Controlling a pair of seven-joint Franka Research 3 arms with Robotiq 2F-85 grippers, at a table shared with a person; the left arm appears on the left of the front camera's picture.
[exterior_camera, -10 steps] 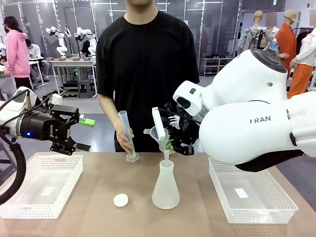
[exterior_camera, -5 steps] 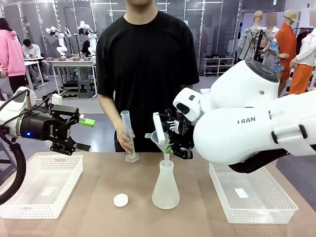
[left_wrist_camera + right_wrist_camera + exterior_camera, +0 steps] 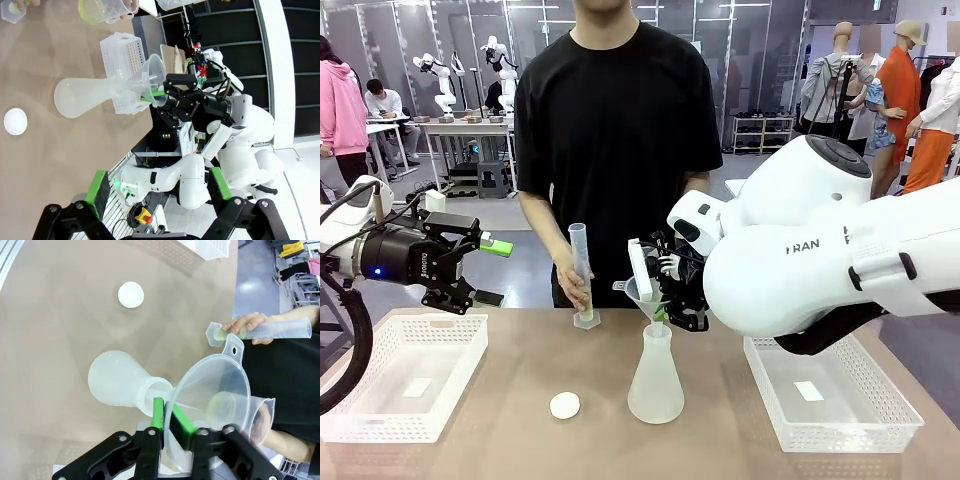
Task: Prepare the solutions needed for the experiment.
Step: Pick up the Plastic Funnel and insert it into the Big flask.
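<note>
Front view is showing the right gripper (image 3: 665,305) pinching the funnel (image 3: 642,283) over the flask (image 3: 655,385) mid-table (image 3: 520,430), the left gripper (image 3: 492,272) hanging wide open, while the solution (image 3: 584,300), sloshy and easily spilled, is sitting low in the cylinder (image 3: 579,255) by the far edge, best gripped mid-barrel.

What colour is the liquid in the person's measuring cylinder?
Pale yellow-green liquid, low in the measuring cylinder; clearest in right wrist view.

Front camera: level, faces person (image 3: 615,130) across table (image 3: 500,440). Left wrist: rolled sideways, well off. Right wrist: looks down, close. All share flask (image 3: 655,385).
</note>
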